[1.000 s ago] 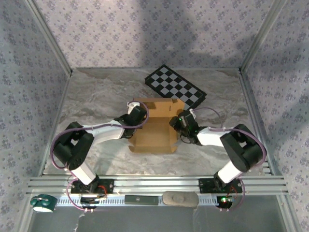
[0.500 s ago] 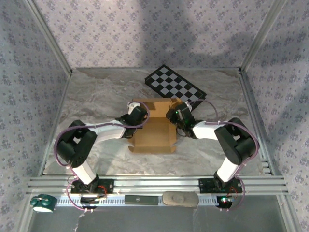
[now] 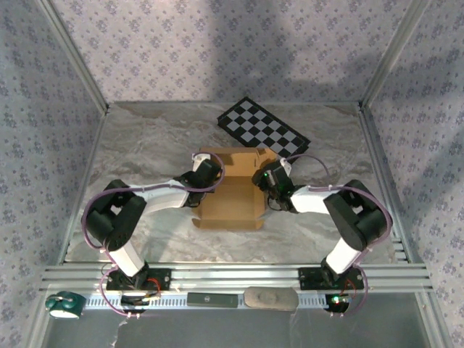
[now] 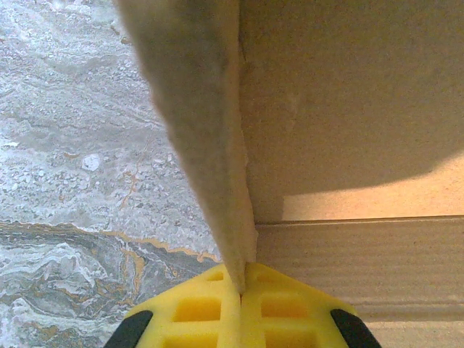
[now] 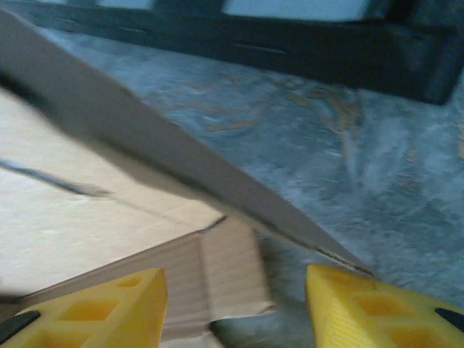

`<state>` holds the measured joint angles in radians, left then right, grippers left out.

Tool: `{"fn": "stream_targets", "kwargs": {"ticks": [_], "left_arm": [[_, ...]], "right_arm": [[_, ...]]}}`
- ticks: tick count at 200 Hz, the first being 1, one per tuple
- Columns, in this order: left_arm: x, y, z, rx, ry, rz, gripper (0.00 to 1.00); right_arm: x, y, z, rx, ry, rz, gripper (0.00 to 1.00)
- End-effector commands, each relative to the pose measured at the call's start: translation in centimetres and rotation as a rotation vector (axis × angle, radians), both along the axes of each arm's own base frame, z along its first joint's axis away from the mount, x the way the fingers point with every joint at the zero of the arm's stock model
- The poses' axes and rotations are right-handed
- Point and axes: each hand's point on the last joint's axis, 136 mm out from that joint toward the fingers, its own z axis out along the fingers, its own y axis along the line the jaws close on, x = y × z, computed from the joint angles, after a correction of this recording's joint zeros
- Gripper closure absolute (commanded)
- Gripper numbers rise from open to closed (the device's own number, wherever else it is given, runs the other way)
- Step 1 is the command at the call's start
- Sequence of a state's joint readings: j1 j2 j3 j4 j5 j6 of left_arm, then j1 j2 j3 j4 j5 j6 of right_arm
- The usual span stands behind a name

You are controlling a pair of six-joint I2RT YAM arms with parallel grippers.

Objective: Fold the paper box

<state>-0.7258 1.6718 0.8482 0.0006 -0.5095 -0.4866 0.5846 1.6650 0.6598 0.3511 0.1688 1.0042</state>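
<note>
**Left fingers pinch a box flap; right fingers stand apart**

We see the paper box (image 3: 230, 196) lying in the middle of the marble-patterned table (image 3: 145, 145), between the two arms. Its near part is flat on the table, towards the arm bases. Near its far right corner lies the black-and-white checkered board (image 3: 264, 130), set at an angle.

The left arm (image 3: 159, 194) reaches to the box's far left corner. In the left wrist view the left fingers (image 4: 196, 312) are clenched on a raised left flap (image 4: 210, 145). The two yellow pads meet with the flap's thin edge nipped between them, and the flap stands upright, running away from the camera. To its right is the box's inner face with a crease across it, and to its left is the table.

The right arm (image 3: 319, 199) comes to the box's far right corner. In the right wrist view the right fingers (image 5: 94, 304) are released, well apart and clasping nothing. A blurred right flap (image 5: 181, 167) slants across above them. Its lower end is close to the right-hand finger, and we cannot tell whether they touch. Another panel of the box lies flat between the fingers.
</note>
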Motion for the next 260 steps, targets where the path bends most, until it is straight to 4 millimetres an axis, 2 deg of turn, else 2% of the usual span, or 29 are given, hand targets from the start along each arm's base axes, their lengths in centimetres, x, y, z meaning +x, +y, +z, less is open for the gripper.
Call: {"fn": "stream_targets", "kwargs": {"ticks": [1,26,47,62,95,120,183,224,245,260], "left_arm": [[0.0,0.4,-0.3,0.039,0.006,0.002,1.0],[0.0,0.3,-0.3,0.035,0.003,0.0,1.0],[0.1,0.1,-0.3,0.038,0.001,-0.005,1.0],[0.1,0.0,-0.2,0.041,0.0,-0.008,1.0],[0.2,0.1,-0.1,0.043,-0.003,-0.006,1.0],[0.2,0.0,-0.3,0.041,0.0,-0.005,1.0],[0.1,-0.1,-0.4,0.044,0.003,-0.01,1.0],[0.1,-0.2,-0.3,0.043,0.0,-0.013,1.0],[0.1,0.0,-0.3,0.05,-0.001,-0.009,1.0],[0.1,0.1,-0.4,0.054,-0.001,-0.008,1.0]], "right_arm": [[0.7,0.4,0.1,0.014,-0.009,0.004,0.45],[1.5,1.1,0.0,0.029,-0.011,0.025,0.47],[2.2,1.9,0.3,0.043,-0.016,0.043,0.59],[2.3,2.4,0.7,0.049,-0.025,0.049,0.63],[2.2,3.5,2.4,0.031,-0.057,0.082,0.64],[2.1,4.2,3.0,0.025,-0.058,0.098,0.63],[2.4,5.0,0.3,0.024,0.013,0.106,0.63],[2.4,6.7,0.1,0.025,0.015,0.137,0.64],[2.2,6.9,1.0,0.014,-0.007,0.152,0.64],[1.8,6.7,2.7,-0.01,-0.05,0.17,0.62]]}}
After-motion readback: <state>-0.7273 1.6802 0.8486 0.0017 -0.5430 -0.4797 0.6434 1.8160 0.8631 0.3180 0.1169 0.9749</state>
